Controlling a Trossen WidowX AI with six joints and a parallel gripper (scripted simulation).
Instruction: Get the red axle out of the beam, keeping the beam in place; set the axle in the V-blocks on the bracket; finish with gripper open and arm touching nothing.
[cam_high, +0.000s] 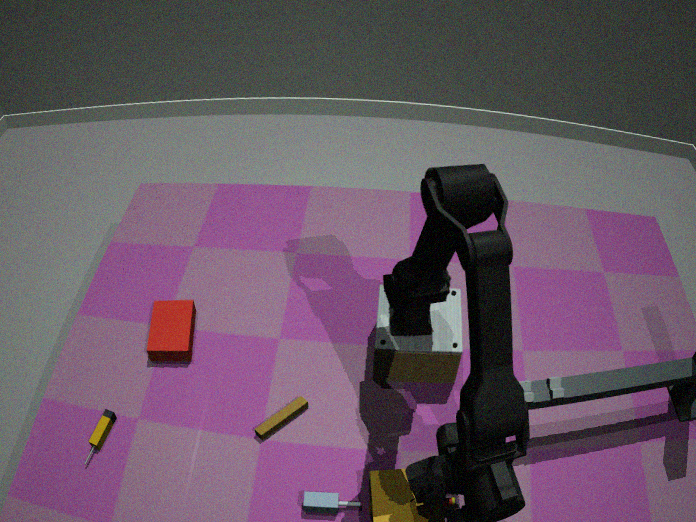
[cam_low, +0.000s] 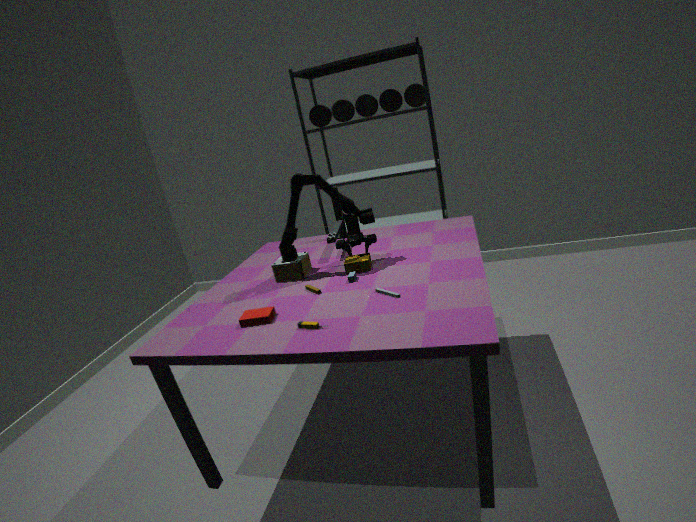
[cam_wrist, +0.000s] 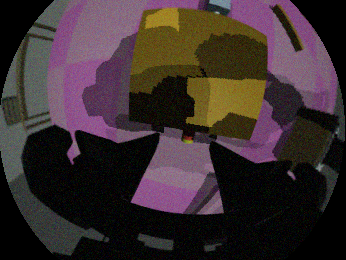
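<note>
Axle's right between the fingertips
Open black gripper (cam_high: 435, 497) (cam_low: 358, 252) (cam_wrist: 185, 141), red axle's yellow-tipped end (cam_high: 453, 500) (cam_wrist: 188, 139) between its fingers, poking from the chunky gold beam (cam_high: 387, 494) (cam_low: 358, 265) (cam_wrist: 230, 100).

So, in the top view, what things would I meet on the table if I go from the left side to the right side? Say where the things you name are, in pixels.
Yellow screwdriver (cam_high: 102, 429) (cam_low: 309, 325), red block (cam_high: 171, 327) (cam_low: 256, 316), brown bar (cam_high: 282, 417) (cam_low: 313, 289) (cam_wrist: 288, 28), white-topped base block (cam_high: 448, 320) (cam_low: 300, 264), grey beam (cam_high: 624, 378).
</note>
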